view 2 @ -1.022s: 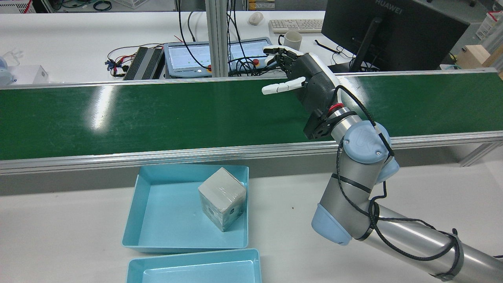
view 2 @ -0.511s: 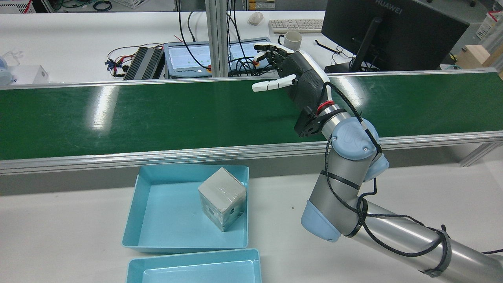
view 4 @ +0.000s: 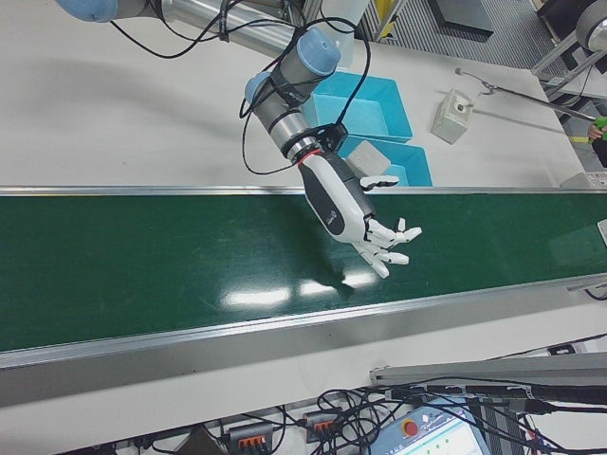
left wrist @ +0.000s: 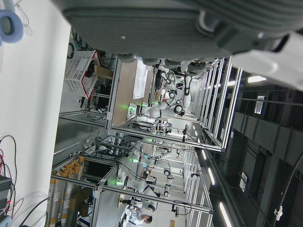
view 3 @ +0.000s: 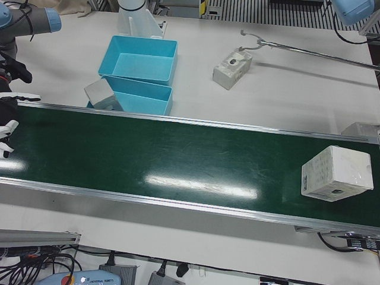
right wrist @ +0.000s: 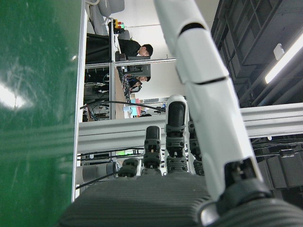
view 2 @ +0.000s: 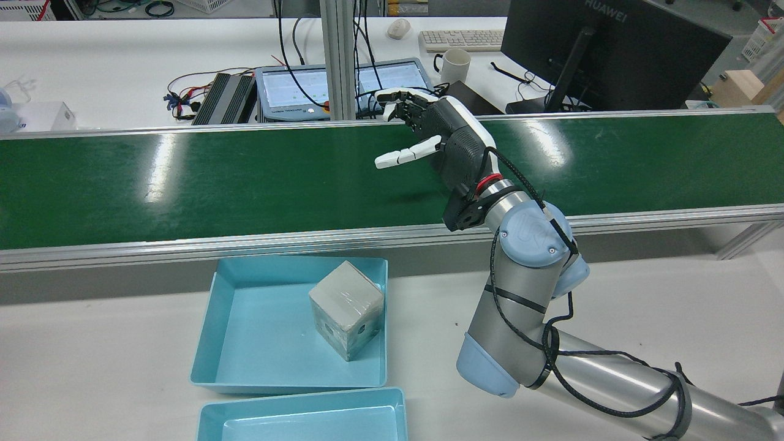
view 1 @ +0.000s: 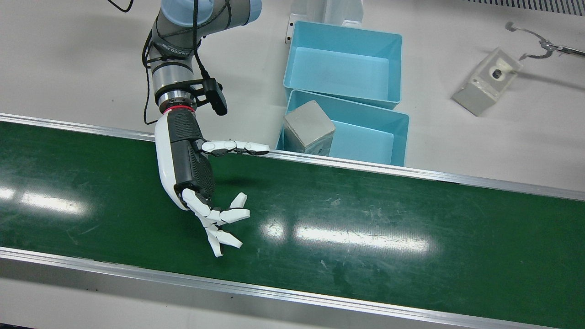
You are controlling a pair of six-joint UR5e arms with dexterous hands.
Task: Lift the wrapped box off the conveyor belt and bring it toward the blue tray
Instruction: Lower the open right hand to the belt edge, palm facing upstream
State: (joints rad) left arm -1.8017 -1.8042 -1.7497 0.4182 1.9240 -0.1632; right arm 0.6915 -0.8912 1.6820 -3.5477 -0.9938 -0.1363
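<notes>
Wrapped box (view 3: pixel 336 173) lies on the conveyor belt (view 3: pixel 178 160), far along it from the blue tray (view 3: pixel 138 95), untouched. Near that tray, the right hand (view 1: pixel 192 171) hovers spread wide and empty; pickup remains undone.

We see a right arm (view 2: pixel 612 380) built of brushed silver tubes with pale blue caps at each joint (view 2: pixel 531 231); one cap bears an embossed logo and small screws. A black cable (view 2: pixel 554 361) loops loosely along it, held by black straps. At the wrist sit a steel ring, a thin red band (view 1: pixel 175 108) and a small black box (view 1: pixel 217 97). The right hand (view 1: pixel 194 173) has a ribbed dark grey body edged in white, with white segmented fingers (view 1: pixel 235 146) on black knuckles.
</notes>
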